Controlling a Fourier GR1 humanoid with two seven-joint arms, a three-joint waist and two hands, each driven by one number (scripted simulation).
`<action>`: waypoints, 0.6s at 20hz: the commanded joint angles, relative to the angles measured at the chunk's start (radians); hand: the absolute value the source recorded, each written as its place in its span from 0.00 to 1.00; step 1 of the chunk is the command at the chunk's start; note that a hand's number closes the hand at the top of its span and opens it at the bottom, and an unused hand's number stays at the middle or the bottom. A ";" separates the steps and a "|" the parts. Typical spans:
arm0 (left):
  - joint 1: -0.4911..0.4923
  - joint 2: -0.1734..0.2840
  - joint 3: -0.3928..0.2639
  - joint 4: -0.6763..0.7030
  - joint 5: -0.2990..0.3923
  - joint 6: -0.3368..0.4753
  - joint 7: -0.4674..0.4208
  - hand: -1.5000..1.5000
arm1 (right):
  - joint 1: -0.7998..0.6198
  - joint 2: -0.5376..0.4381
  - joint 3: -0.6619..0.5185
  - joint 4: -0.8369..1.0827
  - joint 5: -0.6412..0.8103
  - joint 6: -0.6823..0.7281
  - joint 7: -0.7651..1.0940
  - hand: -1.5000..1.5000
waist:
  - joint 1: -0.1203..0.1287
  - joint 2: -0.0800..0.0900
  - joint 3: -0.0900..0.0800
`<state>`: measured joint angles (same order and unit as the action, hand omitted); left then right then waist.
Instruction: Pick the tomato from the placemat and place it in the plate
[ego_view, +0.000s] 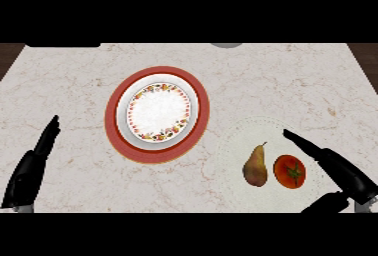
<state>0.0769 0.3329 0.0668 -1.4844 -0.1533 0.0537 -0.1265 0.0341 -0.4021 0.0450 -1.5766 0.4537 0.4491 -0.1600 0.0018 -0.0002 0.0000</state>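
A round red tomato with a green stem (289, 171) lies on a pale, round, faintly patterned placemat (251, 131), just beside a brown-green pear (255, 166) on its left. The right robot hand (328, 161) is open, its straight fingers stretched over the placemat just right of the tomato, not holding it. Further left on the beige marble worktop (74, 80) sits a white plate with a floral rim (159, 111), resting on a round red mat (122, 140). The left robot hand (31, 167) rests open near the left edge.

Marble counter (74, 90) bears a red-rimmed plate (157, 115) and pale placemat (244, 132).
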 joint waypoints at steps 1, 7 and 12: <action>-0.004 -0.015 0.027 0.007 -0.010 -0.014 -0.001 0.50 | -0.037 0.058 0.005 0.136 0.065 -0.060 -0.067 0.00 | 0.001 0.000 0.000; 0.047 -0.067 0.020 -0.006 -0.069 -0.003 -0.048 0.50 | -0.043 0.075 -0.024 0.106 0.049 -0.014 -0.105 1.00 | 0.001 0.000 0.000; 0.070 -0.077 0.039 -0.123 -0.056 -0.050 0.051 0.50 | -0.095 0.091 -0.033 0.185 0.106 -0.054 -0.172 1.00 | 0.002 0.000 0.000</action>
<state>0.1157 0.2840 0.1112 -1.5386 -0.1934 0.0056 -0.1177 -0.0219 -0.3282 0.0170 -1.4661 0.5231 0.4266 -0.2802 0.0026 -0.0013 -0.0007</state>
